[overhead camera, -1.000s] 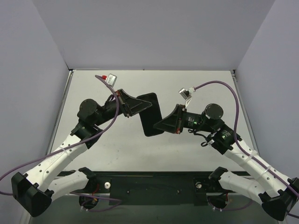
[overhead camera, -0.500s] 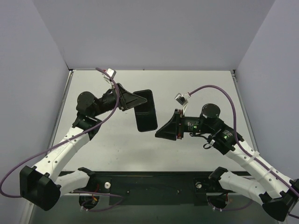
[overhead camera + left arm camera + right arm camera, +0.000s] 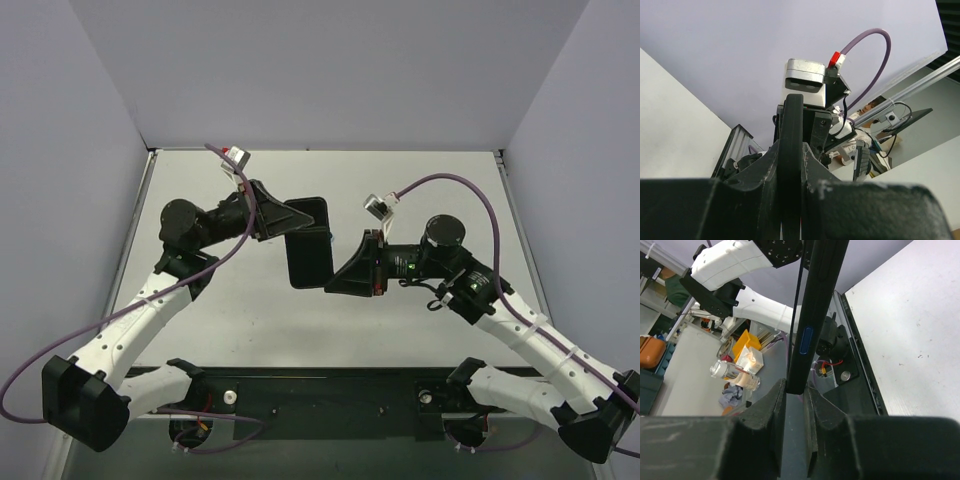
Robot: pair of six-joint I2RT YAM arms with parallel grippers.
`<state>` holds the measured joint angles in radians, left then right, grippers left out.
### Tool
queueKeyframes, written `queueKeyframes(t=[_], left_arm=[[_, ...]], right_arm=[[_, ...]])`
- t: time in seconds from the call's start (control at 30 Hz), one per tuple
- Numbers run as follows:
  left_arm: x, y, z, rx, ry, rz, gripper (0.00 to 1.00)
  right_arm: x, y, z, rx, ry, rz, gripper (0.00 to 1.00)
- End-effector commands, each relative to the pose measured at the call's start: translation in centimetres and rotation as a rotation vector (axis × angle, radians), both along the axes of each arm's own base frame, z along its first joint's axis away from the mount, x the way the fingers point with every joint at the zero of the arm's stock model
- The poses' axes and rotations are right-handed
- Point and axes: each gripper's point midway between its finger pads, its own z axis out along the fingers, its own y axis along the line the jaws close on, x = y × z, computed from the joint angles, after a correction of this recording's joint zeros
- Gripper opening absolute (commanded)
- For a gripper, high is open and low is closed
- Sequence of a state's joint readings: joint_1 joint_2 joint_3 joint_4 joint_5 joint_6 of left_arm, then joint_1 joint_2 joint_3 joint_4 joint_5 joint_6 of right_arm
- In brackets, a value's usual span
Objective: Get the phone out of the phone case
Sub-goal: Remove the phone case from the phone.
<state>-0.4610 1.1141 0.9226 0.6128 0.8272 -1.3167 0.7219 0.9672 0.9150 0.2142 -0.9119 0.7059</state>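
Observation:
A black phone in its black case (image 3: 308, 243) is held up above the grey table (image 3: 430, 180). My left gripper (image 3: 290, 218) is shut on its upper left edge. In the left wrist view the cased phone (image 3: 792, 115) stands edge-on, clamped between my fingers (image 3: 791, 170). My right gripper (image 3: 331, 284) is at the phone's near right corner. In the right wrist view the phone (image 3: 817, 295) is edge-on and its lower end sits just between the tips of my right gripper (image 3: 796, 390), whose jaws are slightly parted. I cannot tell the phone from the case.
The black base rail (image 3: 330, 400) runs along the table's near edge between the arm bases. Grey walls close in the left, right and back. Purple cables (image 3: 470, 185) loop above both wrists. Off the table, the right wrist view shows a bottle (image 3: 732, 375) and a yellow box (image 3: 747, 342).
My left gripper has carried the phone slightly left. My right gripper came off the phone, dropped back, then moved left to the phone's near right corner.

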Motion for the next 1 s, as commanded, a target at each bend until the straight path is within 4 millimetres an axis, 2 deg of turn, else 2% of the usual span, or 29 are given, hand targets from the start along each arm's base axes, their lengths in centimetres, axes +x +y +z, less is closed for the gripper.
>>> queueKeyframes(t=[0.0,0.07,0.1,0.13,0.17,0.27,0.3,0.33,0.43,0.57,0.67,0.83,0.97], left_arm=[[-2.6,1.1,4.3,-0.084,-0.123,-0.039,0.0],[-3.2,1.2,4.7,-0.088,-0.112,-0.065,0.0],[-3.5,1.2,5.2,-0.099,-0.095,-0.083,0.0],[-4.3,1.5,5.7,-0.117,-0.128,-0.105,0.0],[-4.7,1.6,6.0,-0.133,-0.09,-0.133,0.0],[-7.1,2.6,7.5,-0.198,-0.13,-0.208,0.0],[-7.7,2.9,7.6,-0.216,-0.091,-0.238,0.0],[-8.8,3.5,8.3,-0.251,-0.14,-0.256,0.0],[-10.6,4.3,8.9,-0.298,-0.121,-0.328,0.0],[-11.4,4.1,8.4,-0.275,-0.125,-0.33,0.0],[-12.0,3.2,7.7,-0.26,-0.103,-0.368,0.0],[-13.2,1.0,6.4,-0.252,-0.054,-0.469,0.0],[-13.2,0.1,5.4,-0.232,-0.035,-0.479,0.0]], right_arm=[[-1.5,0.5,2.7,0.068,-0.146,0.094,0.07],[-2.0,0.5,1.3,0.009,-0.208,0.109,0.04],[-2.2,0.4,0.3,-0.051,-0.258,0.122,0.0],[-1.8,0.5,-0.3,-0.083,-0.288,0.112,0.0],[-2.0,0.4,-0.9,-0.119,-0.314,0.13,0.0],[-0.8,0.7,-1.9,-0.152,-0.367,0.105,0.0],[-0.4,0.8,-2.3,-0.163,-0.397,0.101,0.0],[-0.1,0.8,-2.8,-0.178,-0.406,0.095,0.0],[1.3,0.7,-4.5,-0.263,-0.465,0.076,0.0],[2.2,1.5,-4.4,-0.299,-0.52,0.048,0.0],[2.0,2.2,-3.9,-0.307,-0.547,0.078,0.0],[2.1,2.3,-3.9,-0.396,-0.624,0.122,0.0],[2.7,2.5,-2.6,-0.396,-0.663,0.07,0.0]])
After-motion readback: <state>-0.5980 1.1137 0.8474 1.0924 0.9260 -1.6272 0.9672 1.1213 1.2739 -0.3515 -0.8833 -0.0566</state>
